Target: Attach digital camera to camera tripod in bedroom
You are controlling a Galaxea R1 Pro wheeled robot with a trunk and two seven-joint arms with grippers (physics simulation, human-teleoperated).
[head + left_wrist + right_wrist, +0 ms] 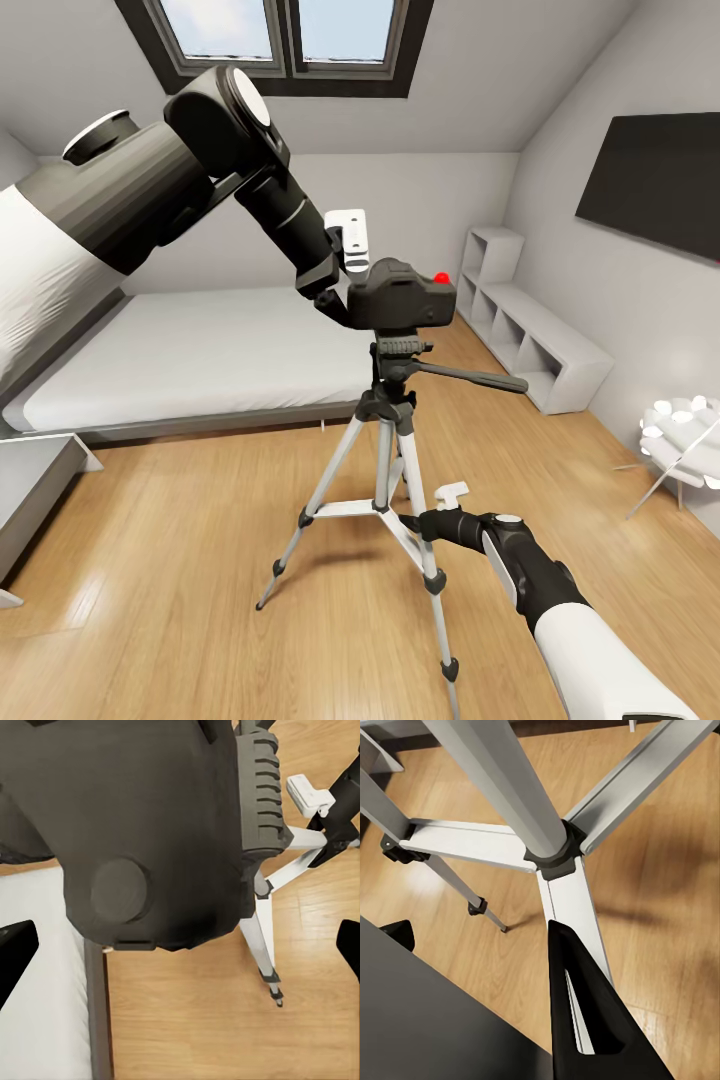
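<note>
digital camera [402, 292] atop camera tripod [385, 470], left fingers [345, 262] released beside it; right fingers' [585, 1020] state unclear; bed [190, 350] behind.

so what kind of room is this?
Looks like an attic bedroom: a white bed under a sloped ceiling with a dark-framed skylight, a black TV on the wall, light wood floor. The camera tripod stands mid-room.

Bright, even skylight [290, 35] daylight

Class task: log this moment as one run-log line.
camera: on tripod head | left gripper: at camera, grip unclear | right gripper: at tripod brace
</note>
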